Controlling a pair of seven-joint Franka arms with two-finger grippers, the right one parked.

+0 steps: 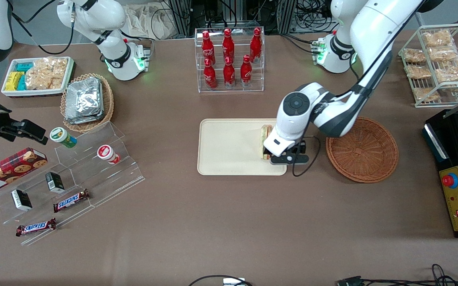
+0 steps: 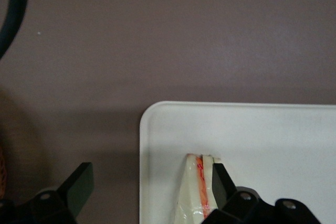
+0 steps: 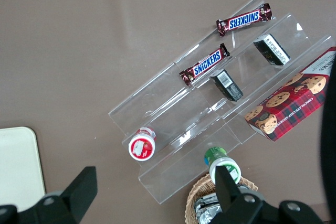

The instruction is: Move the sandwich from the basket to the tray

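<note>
Wrist view from the working arm shows the gripper spread wide, one finger over bare table, the other finger well above the sandwich. That wedge lies below the fingers, against neither, resting on the tray near a rounded corner. Front view puts the basket beside the tray, just off the gripper.
</note>
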